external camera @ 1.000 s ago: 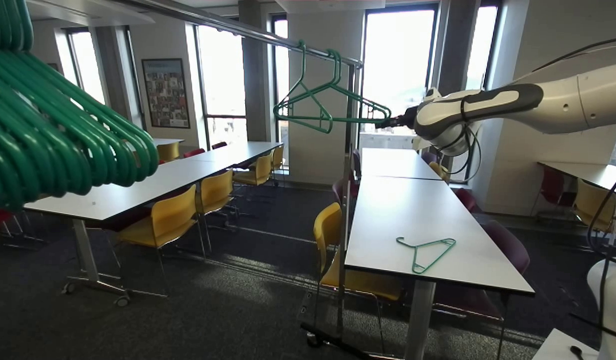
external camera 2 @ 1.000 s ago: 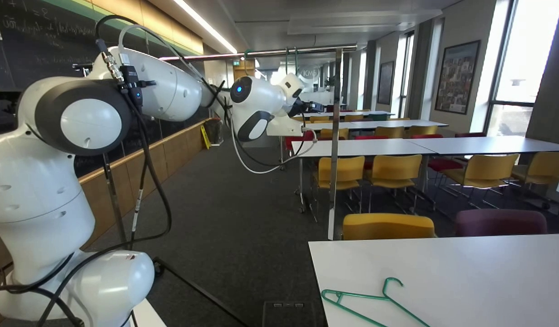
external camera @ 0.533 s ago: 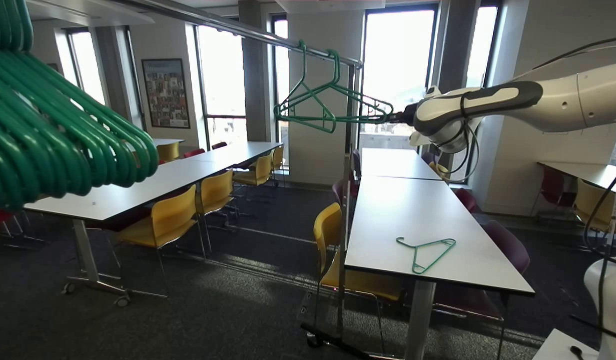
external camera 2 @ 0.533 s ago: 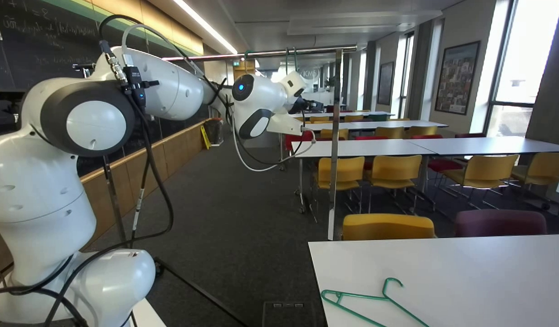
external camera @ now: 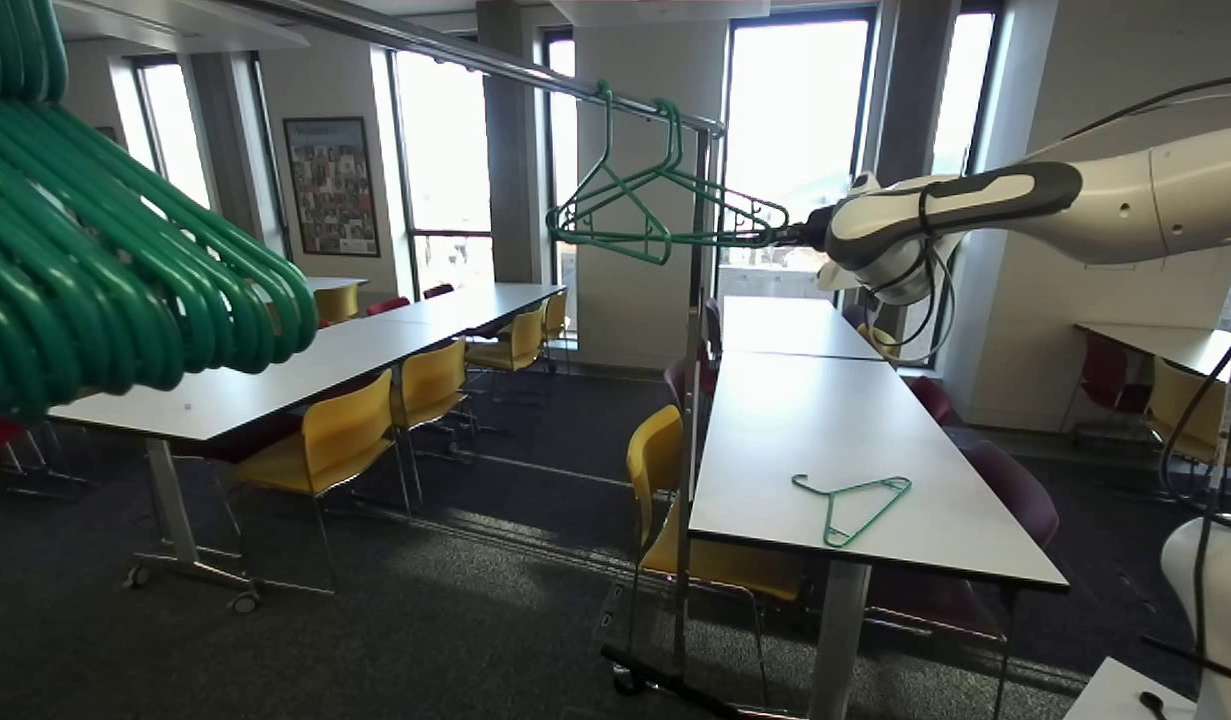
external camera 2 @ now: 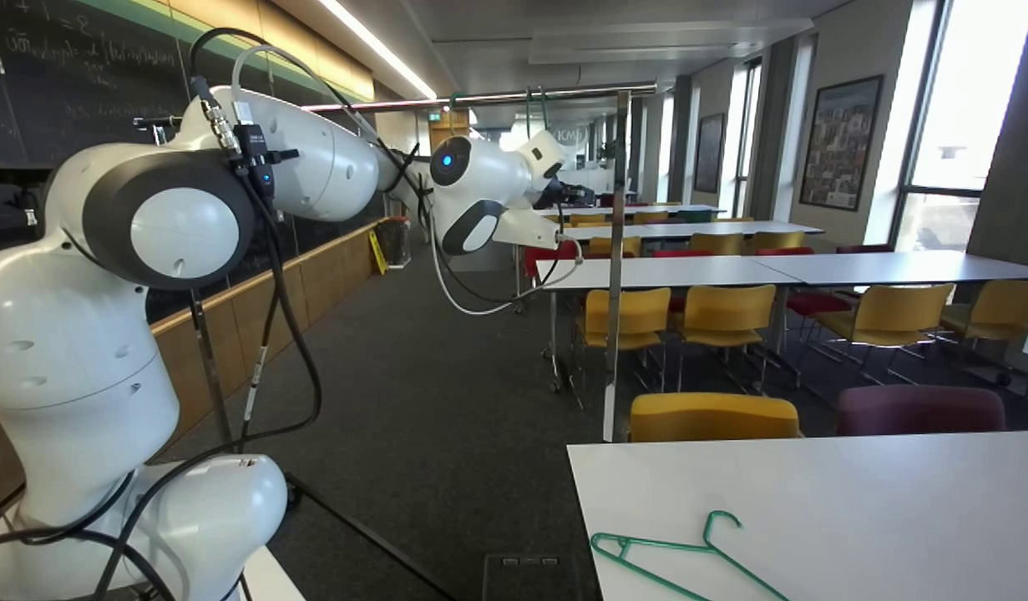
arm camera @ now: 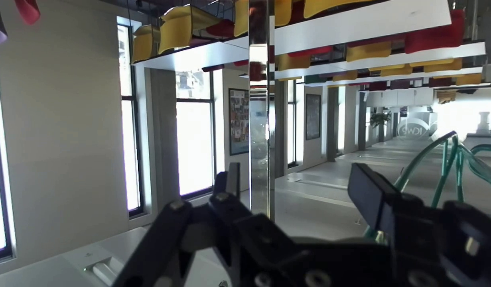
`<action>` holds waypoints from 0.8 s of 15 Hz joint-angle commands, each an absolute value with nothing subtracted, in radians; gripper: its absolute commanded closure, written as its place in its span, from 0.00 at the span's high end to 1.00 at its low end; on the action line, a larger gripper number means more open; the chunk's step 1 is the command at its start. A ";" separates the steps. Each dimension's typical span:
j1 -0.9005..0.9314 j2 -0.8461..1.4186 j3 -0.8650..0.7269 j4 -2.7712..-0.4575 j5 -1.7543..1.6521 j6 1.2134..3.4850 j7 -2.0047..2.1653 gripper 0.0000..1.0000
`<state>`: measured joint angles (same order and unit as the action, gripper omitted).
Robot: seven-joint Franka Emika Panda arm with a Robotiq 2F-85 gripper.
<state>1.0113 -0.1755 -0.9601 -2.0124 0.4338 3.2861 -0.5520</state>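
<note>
The hand (arm camera: pixel 298 185), spread apart, hovers close beside green hangers (external camera: pixel 715 239) hooked over a metal rail (external camera 2: pixel 597 91), positioned slightly higher than it was one second earlier

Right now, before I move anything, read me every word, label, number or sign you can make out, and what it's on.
"ICMS": pale lettering at the room's far end, upside down in the wrist view; on glass or wall, I can't tell.
Chalk writing on the blackboard: too faint to read surely.
Print on the framed poster: too blurred.
Distant green sign: too small.
Yellow floor sign: too blurred.
Red label on the robot arm: too small.
</note>
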 commanded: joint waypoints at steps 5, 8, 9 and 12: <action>1.100 -0.219 -1.042 -2.006 0.428 3.279 -0.567 0.15; 1.118 -0.222 -1.062 -2.009 0.426 3.281 -0.568 0.00; 1.124 -0.223 -1.068 -2.009 0.425 3.281 -0.569 0.00; 1.135 -0.227 -1.079 -2.012 0.424 3.284 -0.569 0.00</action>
